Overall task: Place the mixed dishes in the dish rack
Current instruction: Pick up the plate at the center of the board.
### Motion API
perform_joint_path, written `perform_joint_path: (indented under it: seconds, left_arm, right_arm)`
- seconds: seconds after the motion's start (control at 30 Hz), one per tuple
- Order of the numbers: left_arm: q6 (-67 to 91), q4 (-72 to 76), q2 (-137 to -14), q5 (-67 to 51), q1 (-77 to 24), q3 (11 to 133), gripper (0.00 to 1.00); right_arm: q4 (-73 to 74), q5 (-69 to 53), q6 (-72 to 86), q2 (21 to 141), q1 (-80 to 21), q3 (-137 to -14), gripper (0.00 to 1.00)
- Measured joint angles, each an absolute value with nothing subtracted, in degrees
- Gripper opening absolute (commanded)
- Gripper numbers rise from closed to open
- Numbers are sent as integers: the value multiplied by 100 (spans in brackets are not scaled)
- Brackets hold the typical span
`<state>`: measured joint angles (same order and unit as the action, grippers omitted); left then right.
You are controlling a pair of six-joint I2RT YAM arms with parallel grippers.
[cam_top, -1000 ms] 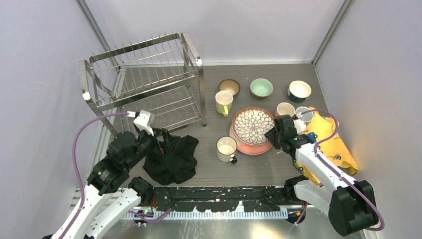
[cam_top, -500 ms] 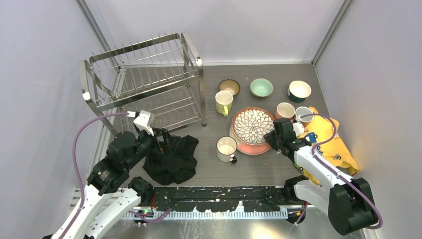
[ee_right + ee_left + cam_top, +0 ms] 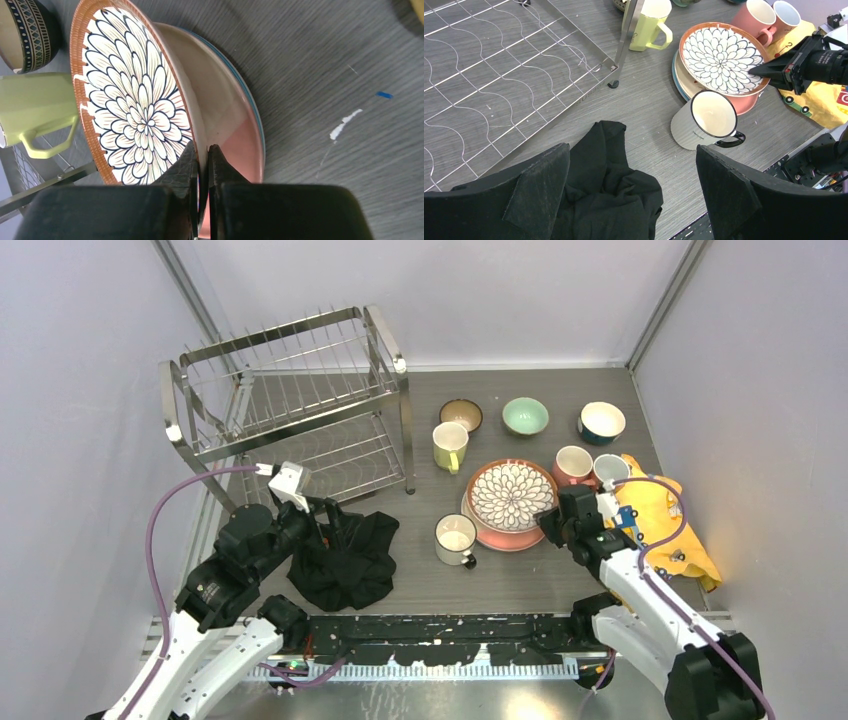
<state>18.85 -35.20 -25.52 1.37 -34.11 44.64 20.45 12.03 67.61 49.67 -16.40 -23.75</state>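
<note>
My right gripper (image 3: 556, 521) (image 3: 202, 156) is shut on the near rim of the flower-patterned plate (image 3: 510, 491) (image 3: 135, 107), which is tilted up off the pink plate (image 3: 502, 536) (image 3: 235, 145) and the blue-rimmed plate under it. The silver dish rack (image 3: 290, 405) stands at the back left and holds no dishes. My left gripper (image 3: 338, 523) (image 3: 634, 195) is open above the black cloth (image 3: 345, 558) (image 3: 609, 195). A yellow mug (image 3: 449, 446), a white mug (image 3: 456, 539), a pink mug (image 3: 573, 464), a brown bowl (image 3: 460, 414), a mint-green bowl (image 3: 525, 416) and a blue bowl (image 3: 601, 422) stand on the table.
A yellow cloth (image 3: 668, 525) lies at the right, with another small mug (image 3: 611, 470) at its far edge. The rack's lower wire shelf (image 3: 489, 85) shows in the left wrist view.
My right gripper is still at about the same place with the patterned plate's rim in it, and the plate has tilted up. The left arm has not moved.
</note>
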Motion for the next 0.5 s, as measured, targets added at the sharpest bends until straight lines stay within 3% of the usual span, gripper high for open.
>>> perform_joint_path:
  seconds: [0.5]
  left_arm:
    - [1955, -3500, -2681, 110, -3411, 4466, 93]
  right_arm:
    - [3476, 1487, 6812, 3693, -1638, -2622, 1]
